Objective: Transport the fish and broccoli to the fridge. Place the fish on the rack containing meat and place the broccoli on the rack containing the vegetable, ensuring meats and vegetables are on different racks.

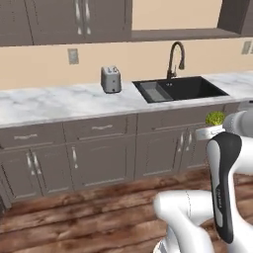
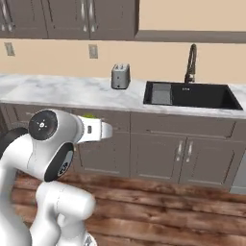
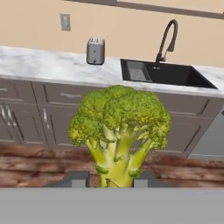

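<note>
My two-finger gripper (image 3: 108, 180) was clamped on the pale-green stalk of the small bright-green broccoli floret (image 3: 119, 131), its bumpy head standing up between my dark finger tips (image 3: 141, 178) in the hand view and peeking over my white wrist in the left base view; I was carrying it in the air above the brown wooden floor (image 1: 89, 207), well apart from the white marble counter (image 1: 59, 101), with the silver toaster (image 1: 110, 79) and the black sink (image 1: 185, 88) under its dark curved tap (image 1: 175, 58) ahead of me; I judged the worst risk to be the hold itself (I was pinching only a short, tapering stalk), so a sharp swing or a jolt of the base could tip the floret out onto the floor; a wide sweep could also knock it against the grey cabinet fronts (image 1: 99, 158); and it had yet to reach the vegetable's rack, not the meat's.
</note>
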You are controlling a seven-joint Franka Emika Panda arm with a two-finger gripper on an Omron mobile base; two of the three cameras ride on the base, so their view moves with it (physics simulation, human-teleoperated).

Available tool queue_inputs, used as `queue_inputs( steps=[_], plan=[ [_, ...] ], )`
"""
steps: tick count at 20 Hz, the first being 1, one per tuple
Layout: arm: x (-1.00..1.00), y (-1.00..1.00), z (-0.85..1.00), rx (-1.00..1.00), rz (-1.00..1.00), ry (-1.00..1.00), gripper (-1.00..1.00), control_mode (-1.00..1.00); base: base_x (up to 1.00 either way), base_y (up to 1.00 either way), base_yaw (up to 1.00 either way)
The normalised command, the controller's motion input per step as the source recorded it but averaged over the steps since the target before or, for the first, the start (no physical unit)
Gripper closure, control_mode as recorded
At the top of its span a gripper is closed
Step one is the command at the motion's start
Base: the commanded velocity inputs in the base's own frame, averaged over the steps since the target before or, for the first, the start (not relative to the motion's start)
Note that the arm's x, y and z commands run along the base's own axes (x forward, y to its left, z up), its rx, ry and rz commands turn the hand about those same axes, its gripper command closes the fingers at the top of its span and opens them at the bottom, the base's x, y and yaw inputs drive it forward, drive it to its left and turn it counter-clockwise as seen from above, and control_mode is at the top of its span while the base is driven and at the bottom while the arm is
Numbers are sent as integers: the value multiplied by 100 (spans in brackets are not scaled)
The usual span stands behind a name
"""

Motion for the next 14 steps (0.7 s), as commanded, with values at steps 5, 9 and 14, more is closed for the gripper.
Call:
queue_inputs(
  steps=[5,9,14],
  plan=[
    [0,0,0,0,0,0,100,100,57,-96,-47],
    [0,0,0,0,0,0,100,100,0,-11,-99],
    [0,0,0,0,0,0,100,100,0,0,-100]
  ],
)
